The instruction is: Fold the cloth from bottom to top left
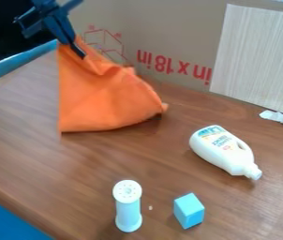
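Robot arm (42, 10), one: dark blue-black finish, angular build, narrow bar-like projections at the sides. Gripper (75, 46), one: matching dark tone, blocky body tapering to slim black fingers (78, 51). Smaller fittings indistinct.

The one camera sits up high and looks down at a slant on the brown table (28, 136), toward the cardboard wall (169, 28) at the back. It is near enough to see little holes in the top of the white shaker (128, 206). That shaker and the blue block (188, 210) are on the side closest to it.
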Robot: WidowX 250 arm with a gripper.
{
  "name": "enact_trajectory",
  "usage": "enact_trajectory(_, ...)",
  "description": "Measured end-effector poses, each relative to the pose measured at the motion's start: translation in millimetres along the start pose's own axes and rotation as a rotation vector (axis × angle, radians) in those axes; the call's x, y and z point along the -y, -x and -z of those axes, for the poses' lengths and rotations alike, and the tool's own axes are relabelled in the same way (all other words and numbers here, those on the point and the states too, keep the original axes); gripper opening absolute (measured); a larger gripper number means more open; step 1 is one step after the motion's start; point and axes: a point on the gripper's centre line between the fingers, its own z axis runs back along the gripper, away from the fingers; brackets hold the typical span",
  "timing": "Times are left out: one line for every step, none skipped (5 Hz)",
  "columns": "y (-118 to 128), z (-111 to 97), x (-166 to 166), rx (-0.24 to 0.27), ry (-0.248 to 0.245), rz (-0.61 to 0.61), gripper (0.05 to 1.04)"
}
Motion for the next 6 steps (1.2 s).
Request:
enact_trajectory(-19, 9, 5, -0.042, -0.01, -0.096, 0.069)
enact_trajectory(-34, 18, 8, -0.084, -0.013, -0.154, 0.203)
enact_trajectory(-41, 18, 11, -0.076, -0.012, -0.129, 0.445)
enact_trajectory(-42, 17, 13, -0.066, -0.003, -0.063, 0.746)
enact_trajectory(-37, 8, 23, -0.052, -0.015, 0.118, 0.98)
enact_trajectory(-15, -14, 41, 0.001, -0.163, 0.426, 1.001)
